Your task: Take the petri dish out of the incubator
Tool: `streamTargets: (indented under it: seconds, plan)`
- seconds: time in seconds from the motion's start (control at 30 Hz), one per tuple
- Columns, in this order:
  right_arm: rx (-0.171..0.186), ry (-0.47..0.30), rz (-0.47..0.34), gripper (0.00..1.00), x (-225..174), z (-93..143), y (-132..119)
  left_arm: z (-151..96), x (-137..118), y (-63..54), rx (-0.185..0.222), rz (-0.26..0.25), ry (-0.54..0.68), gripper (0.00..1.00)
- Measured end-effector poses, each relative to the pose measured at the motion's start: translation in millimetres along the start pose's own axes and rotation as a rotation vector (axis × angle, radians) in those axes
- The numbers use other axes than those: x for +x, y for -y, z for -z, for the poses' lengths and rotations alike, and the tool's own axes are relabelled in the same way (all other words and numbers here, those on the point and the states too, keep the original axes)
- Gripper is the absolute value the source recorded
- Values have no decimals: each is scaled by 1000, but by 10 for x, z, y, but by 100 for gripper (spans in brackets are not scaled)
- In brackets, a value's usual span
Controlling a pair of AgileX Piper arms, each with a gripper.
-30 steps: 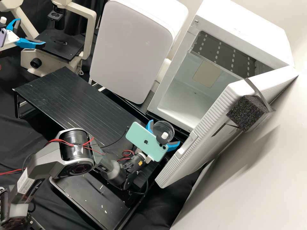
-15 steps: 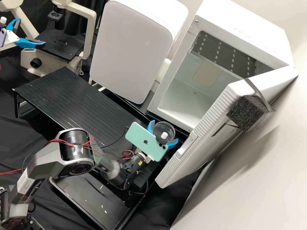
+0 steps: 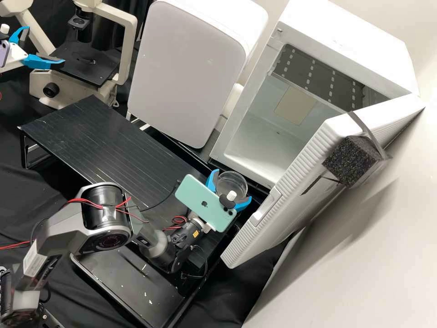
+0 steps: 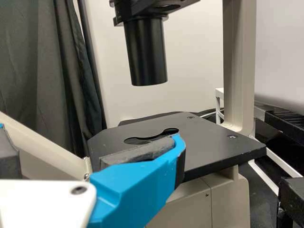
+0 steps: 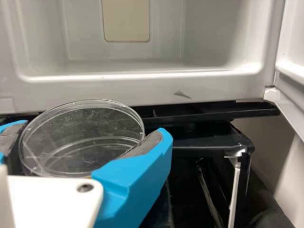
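High view: the petri dish [image 3: 230, 179] is outside the incubator [image 3: 346, 41], roughly seven o'clock from its mouth, so the taking-out looks essentially done. The right gripper [image 3: 234, 184] has its fingers parted by the dish's width, pads against opposite sides of the rim. What remains, I judge, is carrying it clear and setting it down (whether it already hangs free of the black surface, I can't tell). Over at ten o'clock, by the microscope [image 3: 129, 50], the left gripper [image 3: 45, 45] stands wide with nothing between its fingers.

Since the first frame the right fingers have drawn in slightly; since the second, gripper and dish have shifted together towards ten o'clock.
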State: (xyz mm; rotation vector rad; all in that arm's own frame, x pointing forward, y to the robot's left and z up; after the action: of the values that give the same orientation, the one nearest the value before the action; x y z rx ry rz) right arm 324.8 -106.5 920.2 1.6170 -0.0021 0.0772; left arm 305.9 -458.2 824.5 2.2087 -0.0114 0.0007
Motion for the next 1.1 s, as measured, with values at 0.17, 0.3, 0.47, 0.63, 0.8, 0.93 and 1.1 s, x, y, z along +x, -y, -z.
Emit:
streamTargets:
  seconds: [0.17, 0.3, 0.47, 0.63, 0.8, 0.93, 1.1]
  plan:
    - [36, -1, -9, 0, -142, 10, 18, 0, 0, 0, 0, 0, 0, 100]
    - [46, -7, -17, 0, -230, 14, 24, 0, 0, 0, 0, 0, 0, 100]
    - [50, -20, -7, 0, -347, 41, 51, 0, 0, 0, 0, 0, 0, 100]
    - [52, -15, -1, 0, -392, 56, 66, 0, 0, 0, 0, 0, 0, 100]
    - [49, -6, -10, 0, -417, 29, 35, 0, 0, 0, 0, 0, 0, 100]
    - [47, -13, -15, 0, -428, 22, 24, 0, 0, 0, 0, 0, 0, 100]
    - [44, -22, -20, 0, -410, 10, 12, 0, 0, 0, 0, 0, 0, 100]
